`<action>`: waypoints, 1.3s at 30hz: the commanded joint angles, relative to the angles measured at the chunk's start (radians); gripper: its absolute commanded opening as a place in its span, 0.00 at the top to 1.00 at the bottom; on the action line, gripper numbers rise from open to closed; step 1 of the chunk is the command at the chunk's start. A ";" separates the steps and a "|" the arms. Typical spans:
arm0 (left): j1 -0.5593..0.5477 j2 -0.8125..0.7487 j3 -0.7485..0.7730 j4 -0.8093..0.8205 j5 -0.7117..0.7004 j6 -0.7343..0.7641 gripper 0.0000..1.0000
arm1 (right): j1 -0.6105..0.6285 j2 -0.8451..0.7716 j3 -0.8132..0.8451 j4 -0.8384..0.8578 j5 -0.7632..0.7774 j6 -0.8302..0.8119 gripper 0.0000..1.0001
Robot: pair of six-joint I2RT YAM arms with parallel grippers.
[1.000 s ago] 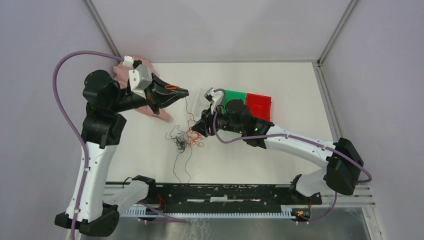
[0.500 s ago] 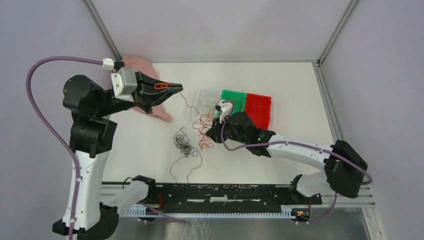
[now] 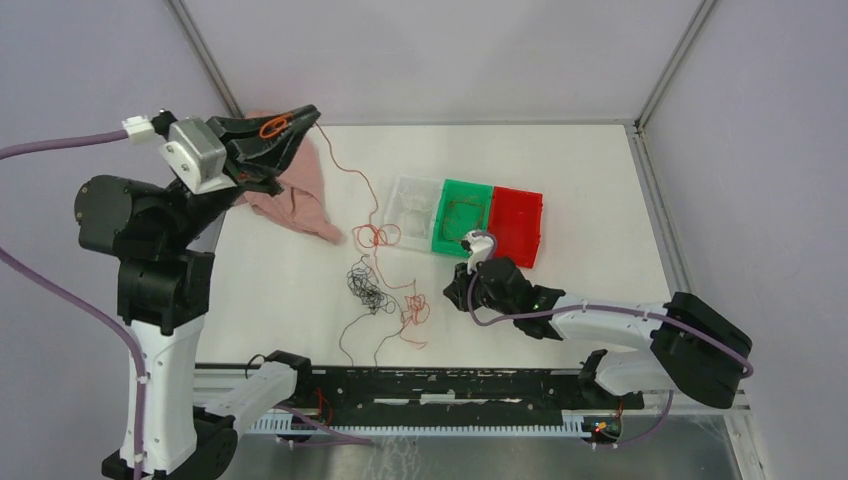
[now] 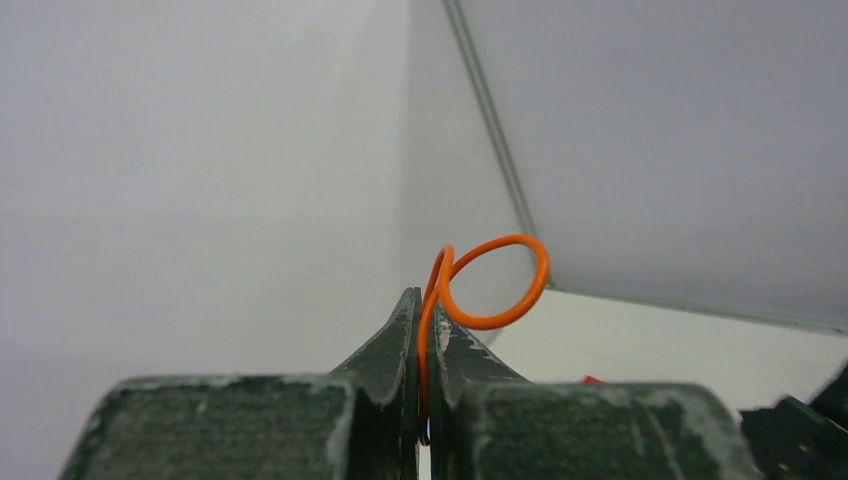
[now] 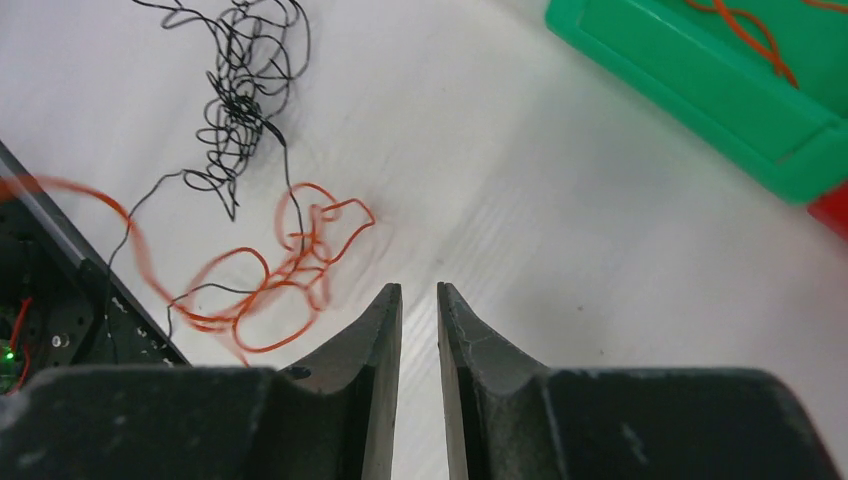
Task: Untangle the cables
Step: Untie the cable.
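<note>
White table (image 3: pixel 600 170), left claw (image 4: pixel 422 300) pinching orange cable (image 4: pixel 546 272) (raised high)

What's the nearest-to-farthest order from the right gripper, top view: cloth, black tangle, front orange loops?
1. Front orange loops, just left of the right gripper.
2. Black tangle, farther left.
3. Cloth, far-left back corner.

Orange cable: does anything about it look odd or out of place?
Yes. The orange cable is pinched in the left fingers, raised off the table, and runs down to loops on it, where a black cable crosses them.
</note>
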 commanded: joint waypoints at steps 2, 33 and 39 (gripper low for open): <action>-0.002 -0.006 0.057 0.123 -0.292 0.093 0.97 | 0.004 -0.094 -0.075 0.070 0.088 0.041 0.75; -0.003 0.065 0.130 0.110 -0.164 0.043 0.97 | 0.160 0.182 0.469 0.128 -0.332 -0.100 0.34; -0.001 0.089 0.174 0.119 -0.172 0.062 0.97 | 0.176 0.320 0.545 0.146 -0.181 -0.067 0.44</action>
